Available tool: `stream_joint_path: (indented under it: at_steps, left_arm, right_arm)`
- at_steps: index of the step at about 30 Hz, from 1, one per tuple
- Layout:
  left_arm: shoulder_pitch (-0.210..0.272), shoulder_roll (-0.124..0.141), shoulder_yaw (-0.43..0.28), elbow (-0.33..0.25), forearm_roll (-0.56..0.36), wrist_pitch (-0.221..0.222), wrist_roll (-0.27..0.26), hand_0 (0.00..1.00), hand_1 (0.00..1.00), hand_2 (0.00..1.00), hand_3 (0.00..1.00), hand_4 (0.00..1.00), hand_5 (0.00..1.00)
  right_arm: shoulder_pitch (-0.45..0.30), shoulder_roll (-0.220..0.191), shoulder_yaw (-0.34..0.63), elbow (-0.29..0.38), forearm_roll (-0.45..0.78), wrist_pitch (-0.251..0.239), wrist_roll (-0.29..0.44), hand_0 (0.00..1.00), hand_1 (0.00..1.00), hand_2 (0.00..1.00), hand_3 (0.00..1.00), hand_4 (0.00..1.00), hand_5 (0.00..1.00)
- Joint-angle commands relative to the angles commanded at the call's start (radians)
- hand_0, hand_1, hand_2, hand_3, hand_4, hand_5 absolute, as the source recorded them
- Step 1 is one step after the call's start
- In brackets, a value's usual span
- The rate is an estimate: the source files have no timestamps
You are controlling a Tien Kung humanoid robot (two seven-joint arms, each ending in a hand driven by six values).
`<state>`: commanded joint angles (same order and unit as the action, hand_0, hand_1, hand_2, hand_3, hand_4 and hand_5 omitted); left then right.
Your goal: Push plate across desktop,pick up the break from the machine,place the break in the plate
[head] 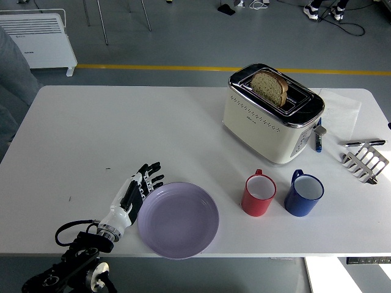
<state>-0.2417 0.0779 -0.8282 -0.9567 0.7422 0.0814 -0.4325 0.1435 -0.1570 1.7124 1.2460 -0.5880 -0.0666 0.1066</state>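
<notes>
A lilac plate (178, 220) lies near the table's front edge, left of centre. My left hand (138, 187) rests flat against the plate's left rim, fingers straight and holding nothing. A slice of brown bread (269, 87) stands upright in a slot of the cream and chrome toaster (272, 114) at the back right. My right hand is out of the picture.
A red mug (259, 193) and a blue mug (303, 193) stand to the right of the plate, in front of the toaster. A metal toast rack (365, 162) and a pen (364, 143) lie at the far right. A person's trouser leg shows at the left edge.
</notes>
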Motion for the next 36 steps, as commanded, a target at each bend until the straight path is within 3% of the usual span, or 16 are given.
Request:
stream_joint_path:
  at_steps: [9, 14, 19, 21, 26, 27, 28, 32, 33, 36]
  left_arm:
    - [0.021, -0.013, -0.047, -0.011, 0.011, 0.038, -0.030, 0.794, 0.844, 0.910, 0.845, 0.602, 0.998]
    - [0.048, -0.038, -0.124, -0.027, 0.023, 0.089, -0.073, 0.794, 0.844, 0.910, 0.845, 0.602, 0.998]
    - [0.070, -0.049, -0.171, -0.054, 0.056, 0.139, -0.099, 0.787, 0.842, 0.907, 0.844, 0.603, 0.998]
    - [0.088, -0.059, -0.209, -0.071, 0.081, 0.173, -0.113, 0.776, 0.835, 0.901, 0.841, 0.604, 0.998]
    - [0.124, -0.078, -0.328, -0.110, 0.128, 0.191, -0.111, 0.776, 0.835, 0.901, 0.841, 0.604, 0.998]
    - [0.128, -0.078, -0.350, -0.116, 0.134, 0.191, -0.109, 0.773, 0.830, 0.897, 0.838, 0.603, 0.998]
    - [0.133, -0.078, -0.369, -0.122, 0.140, 0.190, -0.106, 0.773, 0.830, 0.897, 0.838, 0.603, 0.998]
    - [0.145, -0.078, -0.425, -0.137, 0.158, 0.183, -0.089, 0.773, 0.830, 0.897, 0.838, 0.603, 0.998]
    - [0.147, -0.078, -0.438, -0.139, 0.161, 0.185, -0.085, 0.767, 0.819, 0.886, 0.833, 0.604, 0.998]
    - [0.151, -0.078, -0.471, -0.144, 0.162, 0.188, -0.083, 0.767, 0.819, 0.886, 0.833, 0.604, 0.998]
  right_arm:
    - [-0.004, -0.001, -0.004, 0.002, -0.002, -0.001, 0.000, 0.767, 0.689, 0.685, 0.683, 0.519, 0.574]
    - [-0.007, -0.003, -0.010, 0.009, -0.029, -0.011, -0.001, 0.767, 0.689, 0.685, 0.683, 0.519, 0.574]
    - [-0.005, -0.014, -0.038, 0.043, -0.143, -0.055, 0.001, 0.769, 0.689, 0.687, 0.684, 0.522, 0.571]
    - [0.004, -0.025, -0.062, 0.071, -0.214, -0.095, 0.006, 0.775, 0.698, 0.694, 0.688, 0.528, 0.559]
    - [0.055, -0.089, -0.140, 0.123, -0.424, -0.174, -0.028, 0.775, 0.698, 0.694, 0.688, 0.528, 0.559]
    - [0.071, -0.105, -0.157, 0.127, -0.463, -0.182, -0.037, 0.792, 0.736, 0.738, 0.739, 0.573, 0.489]
    - [0.092, -0.122, -0.176, 0.126, -0.508, -0.189, -0.050, 0.792, 0.736, 0.738, 0.739, 0.573, 0.489]
    - [0.172, -0.176, -0.246, 0.111, -0.672, -0.187, -0.100, 0.792, 0.736, 0.738, 0.739, 0.573, 0.489]
    - [0.200, -0.191, -0.269, 0.104, -0.711, -0.183, -0.117, 0.843, 0.791, 0.817, 0.810, 0.706, 0.400]
    - [0.280, -0.225, -0.336, 0.077, -0.825, -0.163, -0.166, 0.843, 0.791, 0.817, 0.810, 0.706, 0.400]
